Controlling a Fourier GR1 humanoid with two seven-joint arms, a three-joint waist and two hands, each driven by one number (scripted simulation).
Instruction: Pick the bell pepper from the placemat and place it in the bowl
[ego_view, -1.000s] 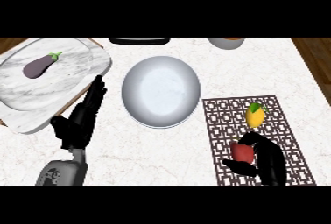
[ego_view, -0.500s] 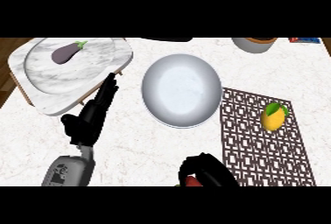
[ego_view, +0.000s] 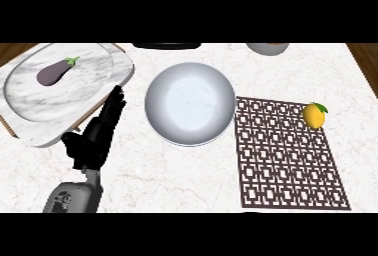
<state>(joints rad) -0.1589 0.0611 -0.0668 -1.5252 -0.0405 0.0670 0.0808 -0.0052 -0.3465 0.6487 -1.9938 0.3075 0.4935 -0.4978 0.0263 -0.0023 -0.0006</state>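
The left robot hand (ego_view: 92, 142) is open over the bench (ego_view: 170, 175), fingers straight, their tips at the rim of a marble tray (ego_view: 44, 110) carrying an eggplant (ego_view: 55, 73). To its right sits the bowl (ego_view: 192, 102), just beside the placemat (ego_view: 288, 160) (a yellow fruit (ego_view: 315, 115) lies at its far right edge). The bell pepper and the right robot hand are out of view.

Kitchen: marble counter (ego_view: 184, 175), bowl (ego_view: 190, 103), placemat (ego_view: 284, 155), eggplant (ego_view: 55, 72).
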